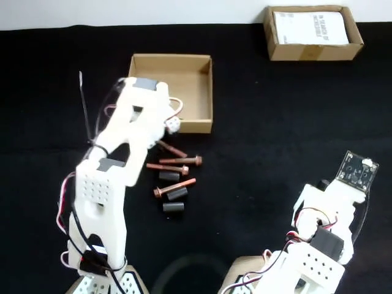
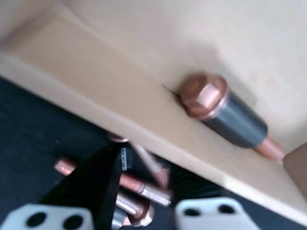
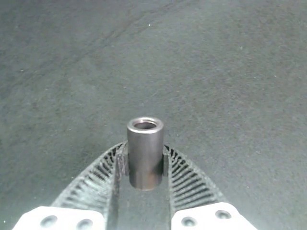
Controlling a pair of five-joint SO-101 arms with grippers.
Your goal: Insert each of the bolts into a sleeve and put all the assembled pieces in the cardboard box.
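An assembled piece, a copper bolt in a dark sleeve [image 2: 223, 115], lies on the floor of the cardboard box [image 1: 193, 64] by its front wall [image 2: 120, 110]. My left gripper [image 2: 146, 160] is closing at table level beside that wall, holding nothing. The left arm [image 1: 138, 116] covers the box's front left corner. Several loose copper bolts [image 1: 182, 161] and three dark sleeves [image 1: 173, 207] lie on the black table in front of the box. My right gripper [image 3: 145, 158] is shut on a dark sleeve [image 3: 145, 139], held upright with its bore facing up. The right arm [image 1: 331, 214] stands at the lower right.
A second cardboard box [image 1: 312, 49] holding a white paper sits at the back right. A thin upright strip [image 1: 82, 101] stands left of the left arm. Black table [image 1: 275, 135] stretches between the two arms.
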